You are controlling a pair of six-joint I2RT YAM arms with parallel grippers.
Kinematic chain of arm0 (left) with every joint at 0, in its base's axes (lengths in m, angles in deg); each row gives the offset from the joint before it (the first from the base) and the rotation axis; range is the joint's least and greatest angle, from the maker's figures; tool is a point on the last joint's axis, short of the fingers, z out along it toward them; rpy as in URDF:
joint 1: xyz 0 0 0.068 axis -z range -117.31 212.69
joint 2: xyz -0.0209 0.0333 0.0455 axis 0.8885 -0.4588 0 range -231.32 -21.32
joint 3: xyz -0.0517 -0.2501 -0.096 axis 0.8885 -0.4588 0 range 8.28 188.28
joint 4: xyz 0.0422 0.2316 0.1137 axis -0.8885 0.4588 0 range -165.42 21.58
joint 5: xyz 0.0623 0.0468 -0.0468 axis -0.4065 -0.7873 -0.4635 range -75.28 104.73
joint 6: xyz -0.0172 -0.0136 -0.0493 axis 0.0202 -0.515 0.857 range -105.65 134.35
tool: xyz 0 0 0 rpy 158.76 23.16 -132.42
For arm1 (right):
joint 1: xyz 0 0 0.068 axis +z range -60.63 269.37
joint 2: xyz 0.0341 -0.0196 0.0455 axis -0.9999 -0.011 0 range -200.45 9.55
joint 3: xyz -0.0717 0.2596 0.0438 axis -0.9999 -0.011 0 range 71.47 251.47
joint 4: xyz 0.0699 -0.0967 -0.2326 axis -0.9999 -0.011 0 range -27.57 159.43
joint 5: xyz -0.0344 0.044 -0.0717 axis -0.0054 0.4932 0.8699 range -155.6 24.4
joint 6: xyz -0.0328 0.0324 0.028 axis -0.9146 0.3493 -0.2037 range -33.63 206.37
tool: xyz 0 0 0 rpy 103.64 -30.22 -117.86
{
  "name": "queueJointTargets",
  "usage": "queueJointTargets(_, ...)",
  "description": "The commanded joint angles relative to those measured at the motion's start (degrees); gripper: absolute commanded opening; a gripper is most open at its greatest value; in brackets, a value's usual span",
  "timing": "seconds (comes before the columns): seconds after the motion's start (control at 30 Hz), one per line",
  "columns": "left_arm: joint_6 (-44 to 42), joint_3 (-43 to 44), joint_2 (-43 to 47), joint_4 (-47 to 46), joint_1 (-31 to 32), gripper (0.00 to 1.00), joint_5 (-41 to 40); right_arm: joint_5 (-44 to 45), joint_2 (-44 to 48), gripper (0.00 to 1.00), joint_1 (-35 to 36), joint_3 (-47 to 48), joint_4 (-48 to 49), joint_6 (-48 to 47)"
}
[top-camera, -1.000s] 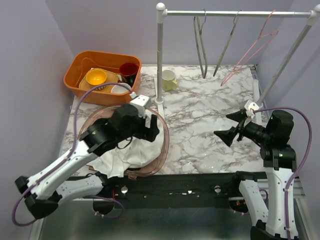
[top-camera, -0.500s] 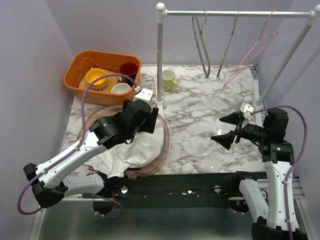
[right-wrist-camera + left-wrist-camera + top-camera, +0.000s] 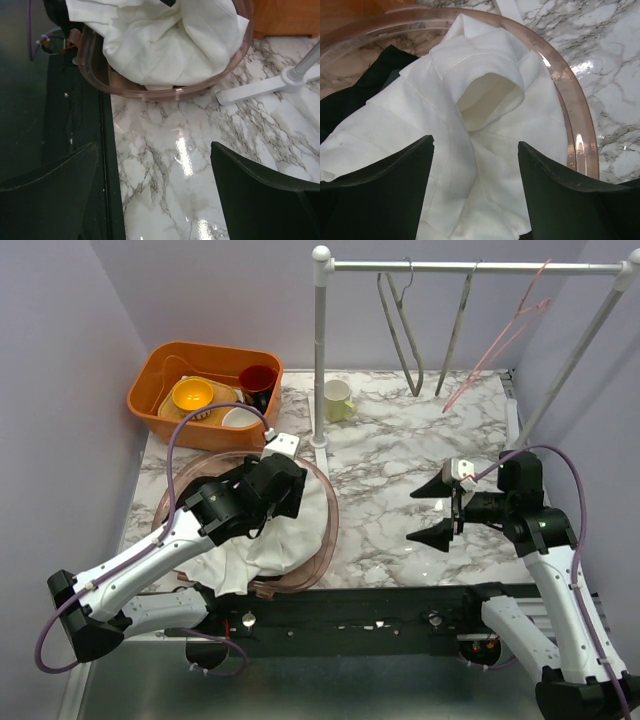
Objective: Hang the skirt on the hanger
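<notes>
A crumpled white skirt (image 3: 285, 535) lies in a clear pink round basket (image 3: 330, 530) at the table's front left; it also shows in the left wrist view (image 3: 485, 100) and the right wrist view (image 3: 165, 45). Dark cloth (image 3: 365, 75) lies under it. My left gripper (image 3: 476, 192) is open, just above the white cloth, holding nothing. My right gripper (image 3: 428, 512) is open and empty over bare marble, pointing left toward the basket. Three hangers hang on the rail: two grey (image 3: 400, 325) (image 3: 455, 330) and one pink (image 3: 500, 335).
An orange tub (image 3: 150, 380) with bowls and a dark red cup stands at the back left. A pale green mug (image 3: 338, 400) sits beside the white rack post (image 3: 320, 350). The rack's foot (image 3: 270, 87) lies right of the basket.
My left gripper has lowered and shifted over the skirt in the basket. My right gripper has swung left and forward, toward the basket. The hangers sway slightly.
</notes>
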Motion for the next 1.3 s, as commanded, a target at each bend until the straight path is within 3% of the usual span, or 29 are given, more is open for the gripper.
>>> queueJointTargets(0.0,4.19,-2.06,0.19,1.89,-0.19,0.77,-3.83,3.43,-2.21,1.0,5.26,-0.8,2.03,-0.65)
queueJointTargets(0.53,8.23,-4.18,-0.07,9.1,-0.28,0.66,-6.02,11.6,-8.98,1.0,19.4,3.59,2.3,-2.41)
queueJointTargets(0.73,8.94,-3.21,-1.56,12.35,-0.28,0.52,-8.58,16.17,-15.91,1.0,29.06,9.29,5.1,2.58)
queueJointTargets(0.87,8.5,-2.33,-0.51,12.71,-0.37,0.24,-9.63,19.6,-22.07,1.0,33.83,14.73,8.36,6.29)
queueJointTargets(0.97,8.15,-1.8,0.63,12.44,-0.46,0.11,-9.63,22.76,-26.72,1.0,36.64,19.39,9.85,8.92)
queueJointTargets(1.1,7.18,-1.1,2.56,11.65,-0.81,0.01,-8.93,26.19,-32.0,1.0,37.96,24.32,12.31,13.85)
queueJointTargets(1.27,6.3,-0.31,5.28,10.51,-1.16,0.0,-7.7,30.41,-36.93,1.0,40.51,28.9,14.68,19.21)
